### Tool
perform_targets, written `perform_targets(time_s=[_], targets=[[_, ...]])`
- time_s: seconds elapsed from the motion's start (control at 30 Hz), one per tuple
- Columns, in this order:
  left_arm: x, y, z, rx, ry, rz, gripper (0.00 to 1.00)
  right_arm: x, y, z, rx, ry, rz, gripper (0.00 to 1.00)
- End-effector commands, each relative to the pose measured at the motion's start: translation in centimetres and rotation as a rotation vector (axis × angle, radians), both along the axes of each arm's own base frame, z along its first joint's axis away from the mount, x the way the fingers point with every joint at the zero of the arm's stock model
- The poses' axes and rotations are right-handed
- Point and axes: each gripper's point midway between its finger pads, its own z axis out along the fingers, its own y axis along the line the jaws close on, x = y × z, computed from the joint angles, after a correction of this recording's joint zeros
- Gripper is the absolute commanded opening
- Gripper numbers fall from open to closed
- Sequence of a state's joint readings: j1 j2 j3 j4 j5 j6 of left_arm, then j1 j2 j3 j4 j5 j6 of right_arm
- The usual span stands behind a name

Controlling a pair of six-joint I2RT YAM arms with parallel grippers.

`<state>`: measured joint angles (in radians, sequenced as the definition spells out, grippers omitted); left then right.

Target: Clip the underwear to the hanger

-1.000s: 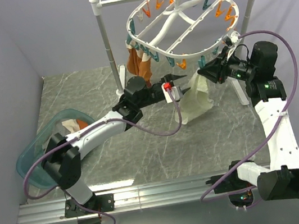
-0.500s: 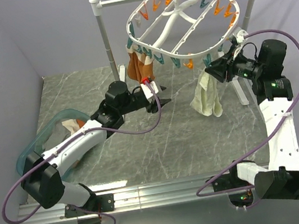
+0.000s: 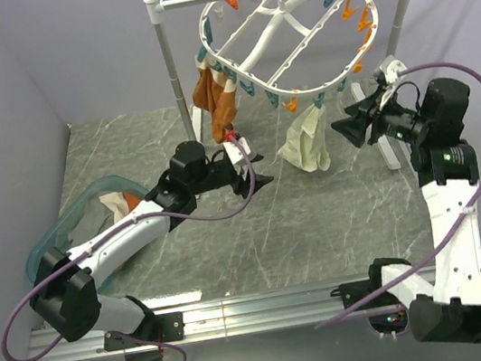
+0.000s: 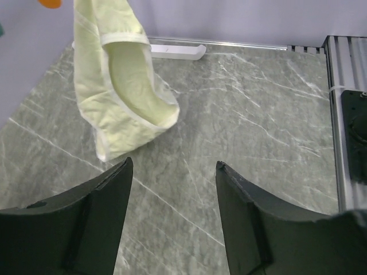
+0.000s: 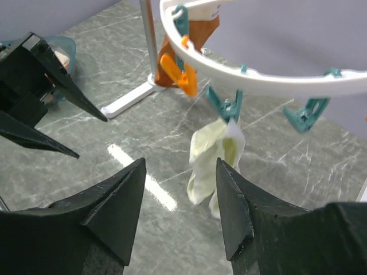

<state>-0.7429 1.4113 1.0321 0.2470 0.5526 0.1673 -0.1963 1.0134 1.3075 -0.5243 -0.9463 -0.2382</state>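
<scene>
Cream underwear (image 5: 207, 153) hangs by a teal clip (image 5: 226, 106) on the hanger (image 5: 258, 83), so left claw (image 4: 172, 166) and right claw (image 5: 180, 163) gape empty.

From my station I count one hanger (image 5: 269, 87), one underwear (image 3: 303, 141), at least two orange-brown garments (image 3: 214, 102), one rail stand (image 3: 171, 63), one teal tub (image 3: 49, 243), one table (image 3: 234, 255) and two claws: left claw (image 4: 174, 162), right claw (image 5: 180, 160). The orange and teal clips overlap too much for me to count.
</scene>
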Motion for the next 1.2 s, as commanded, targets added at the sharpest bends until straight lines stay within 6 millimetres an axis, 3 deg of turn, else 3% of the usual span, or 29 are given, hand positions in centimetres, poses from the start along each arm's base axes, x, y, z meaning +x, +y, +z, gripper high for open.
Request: perform_targets(time_s=[0.0, 0.17, 0.27, 0.3, 0.43, 0.6, 0.67, 0.73, 0.83, 1.03, 1.1, 1.13, 1.17], targets=[[-1.3, 1.0, 2.5, -0.065, 0.003, 0.004, 0.65, -1.8, 0.0, -0.6, 0.007, 0.005, -0.033, 0.59], [-2.1, 2.4, 3.6, -0.111, 0.08, 0.04, 0.66, -3.4, -0.2, -1.5, 0.04, 0.002, -0.096, 0.56], [-2.9, 3.2, 4.7, -0.17, 0.149, 0.039, 0.66, -4.1, -0.4, -3.1, 0.085, 0.043, -0.142, 0.55], [-3.1, 3.4, 4.4, -0.177, 0.169, 0.04, 0.66, -4.2, -0.4, -4.5, 0.102, 0.077, -0.153, 0.55], [-3.7, 4.3, 4.9, -0.216, 0.209, 0.054, 0.67, -5.8, -0.3, -6.2, 0.107, 0.095, -0.159, 0.54], [-4.5, 4.6, 5.4, -0.195, 0.234, 0.003, 0.65, -6.3, -1.3, -9.3, 0.027, 0.121, -0.138, 0.51], [-5.0, 4.8, 6.3, -0.184, 0.187, -0.032, 0.65, -6.2, -1.7, -10.3, 0.006, 0.134, -0.119, 0.5], [-4.9, 5.0, 6.0, -0.153, 0.191, -0.021, 0.65, -5.5, -2.8, -11.5, 0.014, 0.163, -0.128, 0.49], [-3.4, 5.6, 6.1, -0.153, 0.192, 0.055, 0.65, -4.7, -3.3, -12.9, 0.019, 0.185, -0.078, 0.45], [-0.4, 5.9, 6.6, -0.224, 0.233, 0.116, 0.63, -3.2, -3.9, -13.4, 0.048, 0.165, -0.088, 0.41], [1.5, 5.6, 7.3, -0.271, 0.247, 0.139, 0.6, -3.2, -3.9, -14.0, 0.076, 0.189, -0.107, 0.4], [2.8, 5.3, 6.7, -0.277, 0.266, 0.161, 0.59, -2.8, -4.1, -13.7, 0.095, 0.181, -0.132, 0.4], [3.7, 5.2, 8.3, -0.323, 0.225, 0.171, 0.57, -2.7, -4.1, -13.7, 0.108, 0.186, -0.138, 0.4]])
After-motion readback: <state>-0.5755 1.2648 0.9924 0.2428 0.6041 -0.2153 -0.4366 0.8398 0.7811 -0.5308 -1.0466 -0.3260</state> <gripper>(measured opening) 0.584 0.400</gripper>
